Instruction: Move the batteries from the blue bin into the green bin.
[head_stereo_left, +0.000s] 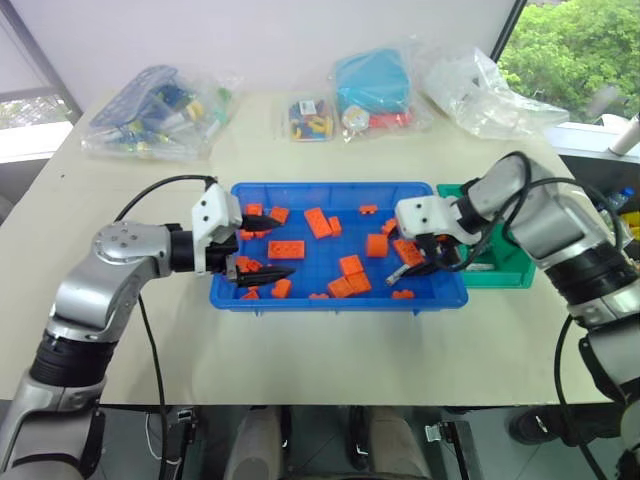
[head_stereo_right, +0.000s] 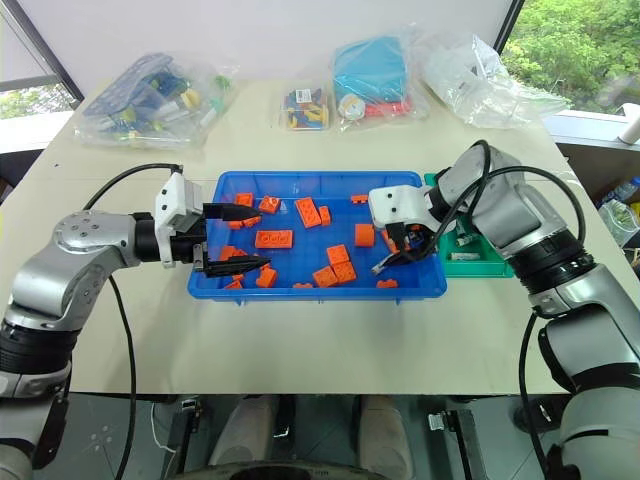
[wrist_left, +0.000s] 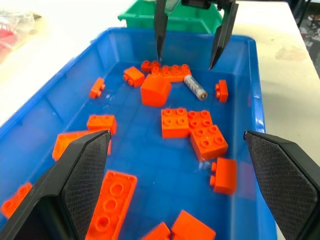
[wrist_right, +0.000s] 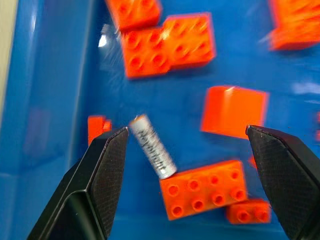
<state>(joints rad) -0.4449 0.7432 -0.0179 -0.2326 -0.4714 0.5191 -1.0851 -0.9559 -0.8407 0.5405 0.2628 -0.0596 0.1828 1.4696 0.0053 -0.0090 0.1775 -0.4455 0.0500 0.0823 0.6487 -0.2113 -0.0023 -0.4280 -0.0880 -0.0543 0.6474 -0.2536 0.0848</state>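
A silver-grey battery lies flat on the floor of the blue bin, near its right end, among orange bricks. The right hand hangs over it, fingers spread wide, holding nothing. The left hand sits at the bin's left end, open and empty. The green bin stands against the blue bin's right side on the surface.

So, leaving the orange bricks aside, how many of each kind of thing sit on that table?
Blue bin: 1
Green bin: 1
Battery lying among the orange bricks: 1
Clear plastic bags of small parts: 4
Total: 7
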